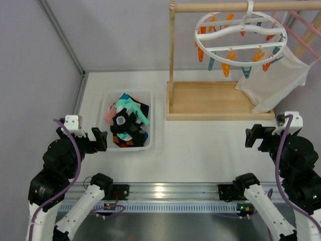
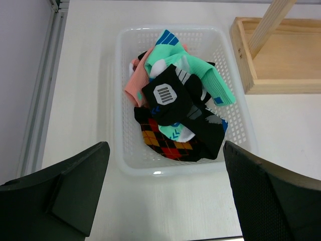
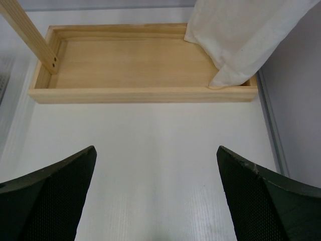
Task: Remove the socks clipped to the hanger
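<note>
Several mint, pink and black socks (image 1: 128,119) lie heaped in a basket (image 1: 144,97) left of centre, the white ring hanger (image 1: 235,31) hangs upper right, left fingers (image 2: 65,191) and right fingers (image 3: 50,196) spread.

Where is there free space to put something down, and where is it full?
Free: the table between the basket and the right gripper, in front of the wooden base; also the base's left part. Crowded: the basket, heaped with socks; the white cloth hangs into the base's right end.
</note>
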Robot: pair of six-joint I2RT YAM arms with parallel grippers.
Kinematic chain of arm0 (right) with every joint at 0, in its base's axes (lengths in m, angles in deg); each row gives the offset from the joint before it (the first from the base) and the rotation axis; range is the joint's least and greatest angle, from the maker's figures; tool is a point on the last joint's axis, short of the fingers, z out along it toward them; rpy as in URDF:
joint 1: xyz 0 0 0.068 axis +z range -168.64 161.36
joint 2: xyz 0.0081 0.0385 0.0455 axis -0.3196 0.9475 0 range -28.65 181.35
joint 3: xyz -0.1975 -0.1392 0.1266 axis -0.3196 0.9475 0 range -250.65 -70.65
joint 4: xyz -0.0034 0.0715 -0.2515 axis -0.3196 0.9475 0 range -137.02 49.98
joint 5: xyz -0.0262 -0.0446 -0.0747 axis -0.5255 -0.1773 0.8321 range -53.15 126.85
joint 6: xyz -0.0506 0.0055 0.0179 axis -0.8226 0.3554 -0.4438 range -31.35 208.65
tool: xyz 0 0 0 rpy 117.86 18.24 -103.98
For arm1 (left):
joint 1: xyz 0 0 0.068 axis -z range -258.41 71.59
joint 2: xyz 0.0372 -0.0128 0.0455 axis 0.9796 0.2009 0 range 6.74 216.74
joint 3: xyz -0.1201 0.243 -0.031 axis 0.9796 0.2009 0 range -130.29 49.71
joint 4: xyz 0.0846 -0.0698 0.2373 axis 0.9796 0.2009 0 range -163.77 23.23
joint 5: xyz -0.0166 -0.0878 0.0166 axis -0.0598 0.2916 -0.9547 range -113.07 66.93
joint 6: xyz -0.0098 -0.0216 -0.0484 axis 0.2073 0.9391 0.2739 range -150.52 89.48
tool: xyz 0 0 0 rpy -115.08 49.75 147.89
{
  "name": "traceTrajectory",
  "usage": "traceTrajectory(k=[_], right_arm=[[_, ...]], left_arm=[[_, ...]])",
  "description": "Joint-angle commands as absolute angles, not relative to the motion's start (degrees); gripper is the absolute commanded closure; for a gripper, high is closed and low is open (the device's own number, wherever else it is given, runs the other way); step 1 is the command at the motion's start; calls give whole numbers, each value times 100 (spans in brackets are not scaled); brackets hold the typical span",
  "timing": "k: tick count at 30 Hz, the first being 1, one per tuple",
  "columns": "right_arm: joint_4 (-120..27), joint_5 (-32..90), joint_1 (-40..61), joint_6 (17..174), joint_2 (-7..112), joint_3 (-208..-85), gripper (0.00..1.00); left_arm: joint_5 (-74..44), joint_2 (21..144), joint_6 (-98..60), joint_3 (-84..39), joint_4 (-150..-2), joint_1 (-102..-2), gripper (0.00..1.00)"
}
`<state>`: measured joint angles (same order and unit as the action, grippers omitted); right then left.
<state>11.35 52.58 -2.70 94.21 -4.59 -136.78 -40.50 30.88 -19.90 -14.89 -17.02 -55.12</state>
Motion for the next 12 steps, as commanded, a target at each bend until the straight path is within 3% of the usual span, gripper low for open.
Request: traceTrajectory(k=[1,12], right_arm=[[985,5293,-317,9401,-466,-13736,1],[914,5302,-317,9401,-465,-13639,0]], left_arm=[[-4056,3056,-1918,-1480,-1717,-5529,2],[-4091,3082,-1874,-1454,-1726,-5529,2]])
